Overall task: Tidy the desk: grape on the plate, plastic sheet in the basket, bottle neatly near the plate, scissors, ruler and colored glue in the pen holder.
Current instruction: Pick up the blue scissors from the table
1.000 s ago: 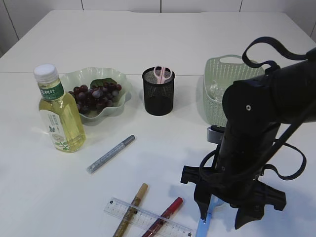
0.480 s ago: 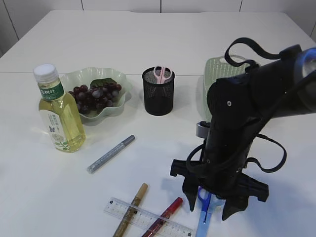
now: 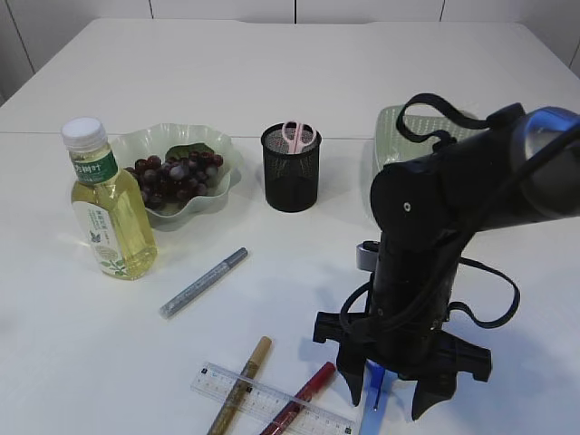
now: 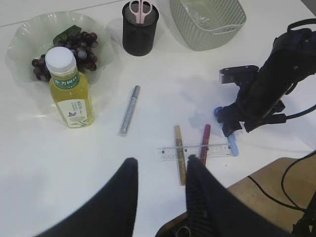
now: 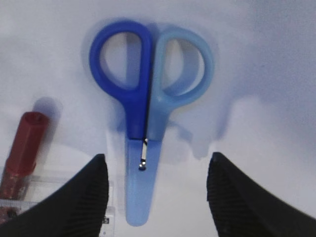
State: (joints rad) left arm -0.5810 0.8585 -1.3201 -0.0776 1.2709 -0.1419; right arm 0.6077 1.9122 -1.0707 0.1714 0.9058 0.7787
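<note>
Blue scissors point(image 5: 143, 98) lie flat on the table, and my right gripper point(image 5: 158, 158) stands open astride their sheathed blade, touching nothing. From outside, that gripper point(image 3: 391, 391) points straight down over the scissors point(image 3: 372, 410). Beside them lie a clear ruler point(image 3: 272, 410), a red glue pen point(image 3: 304, 391) and a gold one point(image 3: 243, 381), crossed; a silver one point(image 3: 204, 282) lies apart. My left gripper point(image 4: 160, 170) hovers high, open and empty. Grapes point(image 3: 177, 177) sit in the plate point(image 3: 136, 140), the bottle point(image 3: 109, 204) beside it. Pink scissors point(image 3: 297, 134) stand in the pen holder point(image 3: 291, 172).
The green basket point(image 4: 207, 32) stands at the back right with something clear and crumpled inside; in the exterior view my right arm covers most of the basket point(image 3: 408, 122). The table's front edge runs close in front of the ruler point(image 4: 195, 152).
My right arm has swung left and come down until its open jaws straddle the blue scissors. Nothing on the table has moved.
</note>
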